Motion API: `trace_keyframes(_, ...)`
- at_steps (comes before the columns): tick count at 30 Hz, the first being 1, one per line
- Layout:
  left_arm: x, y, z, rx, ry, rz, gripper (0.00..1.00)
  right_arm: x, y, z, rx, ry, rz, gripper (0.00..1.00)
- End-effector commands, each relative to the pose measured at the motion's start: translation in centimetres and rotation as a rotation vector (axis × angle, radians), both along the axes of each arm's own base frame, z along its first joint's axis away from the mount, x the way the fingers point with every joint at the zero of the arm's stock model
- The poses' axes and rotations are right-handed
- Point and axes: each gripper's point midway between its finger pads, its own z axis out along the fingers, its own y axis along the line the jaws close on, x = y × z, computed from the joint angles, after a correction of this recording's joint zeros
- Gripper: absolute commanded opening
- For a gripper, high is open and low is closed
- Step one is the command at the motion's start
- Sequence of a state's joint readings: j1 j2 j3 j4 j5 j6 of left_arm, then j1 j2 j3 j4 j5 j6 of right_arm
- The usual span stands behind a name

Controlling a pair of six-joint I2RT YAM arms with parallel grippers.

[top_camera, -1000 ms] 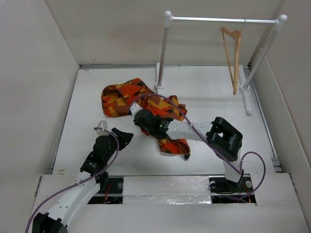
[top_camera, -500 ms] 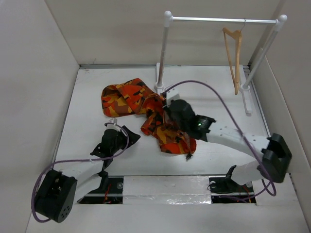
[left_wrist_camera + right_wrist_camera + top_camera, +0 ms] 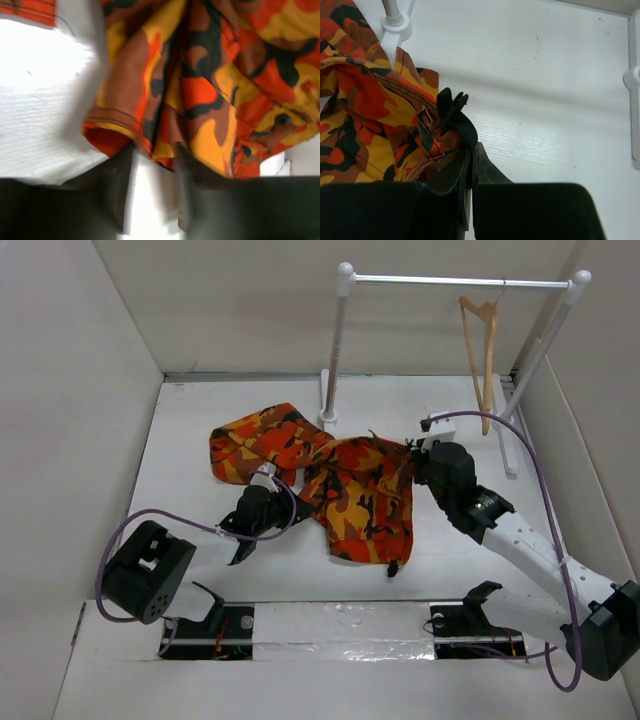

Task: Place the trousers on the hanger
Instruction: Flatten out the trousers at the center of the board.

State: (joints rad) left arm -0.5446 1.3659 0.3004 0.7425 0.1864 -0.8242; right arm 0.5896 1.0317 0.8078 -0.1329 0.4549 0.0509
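Observation:
The orange-red camouflage trousers lie spread across the middle of the table. My right gripper is shut on their right edge, by a black webbing strap; the cloth fans out to its left. My left gripper is low at the trousers' near-left edge. In the blurred left wrist view it is open, with white table between the fingers and a cloth hem at the tips. The tan wooden hanger hangs on the rail at the back right, apart from both grippers.
The white tube rack stands at the back, its left post foot touching the trousers and its right foot just right of my right gripper. White walls close the table on three sides. The left arm's elbow rests at the near left.
My right gripper has pulled the trousers' edge to the right, spreading the bunched cloth out. My left gripper has moved right and forward up to the trousers' left edge.

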Motion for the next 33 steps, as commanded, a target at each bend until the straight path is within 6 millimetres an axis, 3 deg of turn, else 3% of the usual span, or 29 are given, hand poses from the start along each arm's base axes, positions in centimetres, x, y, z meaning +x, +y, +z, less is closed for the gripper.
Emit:
trace_keyframes(1, 2.5, -0.4, 2.1, -0.016, -0.103, 0.042, 0.26, -0.2, -0.5, 0.9, 0.031, -0.02, 0.0, 0.0)
trace_keyframes(2, 2.8, -0.4, 2.3, -0.007, -0.115, 0.046, 0.03, -0.1, -1.1, 0.9, 0.032, -0.019, -0.018, 0.0)
trace_keyframes(3, 2.9, -0.3, 2.8, -0.003, -0.127, 0.05, 0.0, -0.2, -1.2, 1.0, 0.032, -0.024, -0.02, 0.0)
trace_keyframes(5, 2.7, 0.7, 2.8, 0.028, -0.127, 0.081, 0.0, -0.2, -1.8, 1.3, 0.033, -0.032, -0.036, 0.0)
trace_keyframes(6, 2.7, 1.2, 4.7, 0.01, -0.178, 0.1, 0.0, -0.3, -2.4, 1.3, 0.028, -0.025, -0.051, 0.0)
trace_keyframes(8, 2.1, 2.7, 4.6, 0.057, -0.172, 0.14, 0.0, -0.5, -3.7, 1.8, 0.033, -0.042, -0.091, 0.0)
trace_keyframes(9, 2.1, 3.5, 6.7, 0.051, -0.23, 0.175, 0.0, -0.4, -4.5, 1.8, 0.037, -0.047, -0.117, 0.0)
trace_keyframes(11, 0.8, 5.0, 6.6, 0.095, -0.214, 0.206, 0.0, -0.5, -5.8, 1.8, 0.038, -0.048, -0.153, 0.0)
trace_keyframes(12, 0.4, 5.5, 9.4, 0.049, -0.28, 0.224, 0.0, -0.8, -7.1, 1.7, 0.04, -0.041, -0.192, 0.0)
trace_keyframes(13, -0.5, 6.2, 9.1, 0.068, -0.259, 0.227, 0.0, -0.9, -7.7, 1.8, 0.043, -0.043, -0.212, 0.0)
trace_keyframes(14, -0.9, 6.5, 10.6, 0.049, -0.285, 0.235, 0.0, -1.0, -8.4, 1.8, 0.045, -0.047, -0.235, 0.0)
trace_keyframes(15, -1.6, 7.0, 13.2, 0.0, -0.349, 0.241, 0.0, -1.2, -9.2, 1.8, 0.049, -0.059, -0.258, 0.0)
trace_keyframes(16, -2.4, 7.5, 13.0, 0.019, -0.328, 0.239, 0.0, -1.2, -9.8, 1.6, 0.05, -0.059, -0.273, 0.0)
trace_keyframes(18, -3.5, 8.1, 16.2, -0.024, -0.392, 0.242, 0.0, -1.3, -11.6, 1.1, 0.062, -0.045, -0.333, 0.0)
trace_keyframes(19, -4.1, 8.6, 15.7, 0.005, -0.364, 0.241, 0.0, -1.2, -12.2, 0.8, 0.077, -0.042, -0.369, 0.0)
trace_keyframes(21, -5.0, 9.3, 17.5, 0.0, -0.393, 0.251, 0.0, -1.0, -14.1, 0.1, 0.085, -0.037, -0.441, 0.0)
trace_keyframes(22, -5.4, 9.7, 17.2, 0.013, -0.374, 0.257, 0.0, -0.9, -14.8, -0.9, 0.098, -0.017, -0.48, 0.0)
trace_keyframes(24, -6.1, 10.0, 18.6, -0.022, -0.398, 0.255, 0.0, -0.7, -17.2, -1.5, 0.129, -0.021, -0.567, 0.0)
trace_keyframes(26, -6.9, 10.3, 19.4, -0.026, -0.398, 0.25, 0.0, -0.3, -18.2, -2.5, 0.161, -0.014, -0.593, 0.0)
trace_keyframes(29, -7.9, 10.8, 20.4, -0.029, -0.404, 0.242, 0.0, 0.2, -21.4, -2.8, 0.174, -0.027, -0.698, 0.0)
trace_keyframes(30, -8.4, 11.0, 21.0, -0.044, -0.418, 0.24, 0.0, 0.0, -23.4, -2.9, 0.174, -0.026, -0.762, 0.0)
trace_keyframes(33, -9.5, 11.9, 22.4, -0.066, -0.429, 0.255, 0.0, 0.1, -26.1, -2.4, 0.193, -0.027, -0.846, 0.0)
